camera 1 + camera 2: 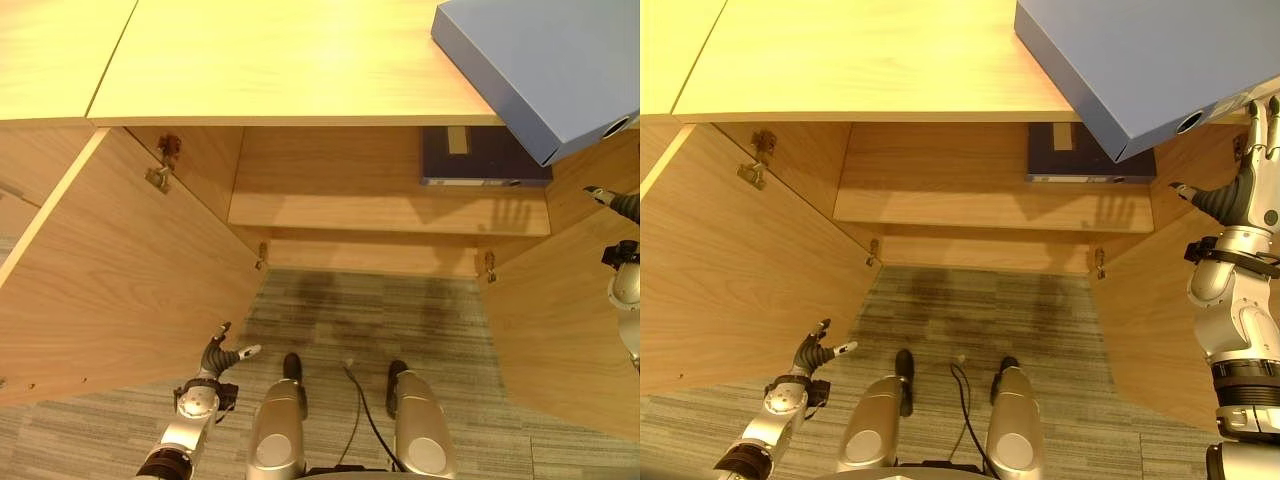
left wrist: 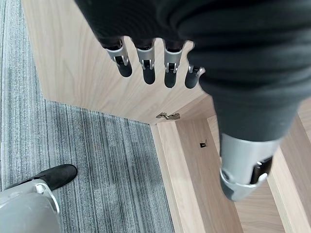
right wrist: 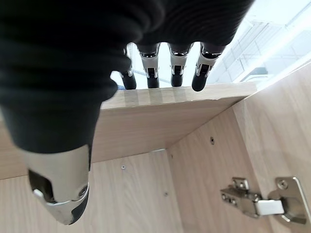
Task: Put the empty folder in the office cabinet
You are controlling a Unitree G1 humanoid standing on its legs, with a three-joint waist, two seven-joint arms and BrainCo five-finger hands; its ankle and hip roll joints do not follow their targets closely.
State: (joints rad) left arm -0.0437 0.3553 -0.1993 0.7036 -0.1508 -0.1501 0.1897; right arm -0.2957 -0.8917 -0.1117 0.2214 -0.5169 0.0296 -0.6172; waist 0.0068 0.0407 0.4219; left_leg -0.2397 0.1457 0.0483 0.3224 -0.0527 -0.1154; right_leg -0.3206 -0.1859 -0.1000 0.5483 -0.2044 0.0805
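Note:
A blue-grey folder [image 1: 1140, 55] lies tilted on the wooden cabinet top [image 1: 280, 60] at the far right, one corner hanging over the front edge. My right hand [image 1: 1248, 195] is raised just right of and below that corner, fingers [image 3: 160, 73] straight and holding nothing. The office cabinet stands open below, with a shelf [image 1: 380, 212] inside. My left hand [image 1: 215, 358] hangs low by the left door, open and empty, fingers [image 2: 146, 63] relaxed.
A dark folder [image 1: 482, 155] lies flat at the right end of the shelf. The left door [image 1: 110, 270] and right door [image 1: 570, 320] swing out towards me, with grey carpet [image 1: 370, 310] between them. A metal hinge [image 3: 252, 201] sits on the right side wall.

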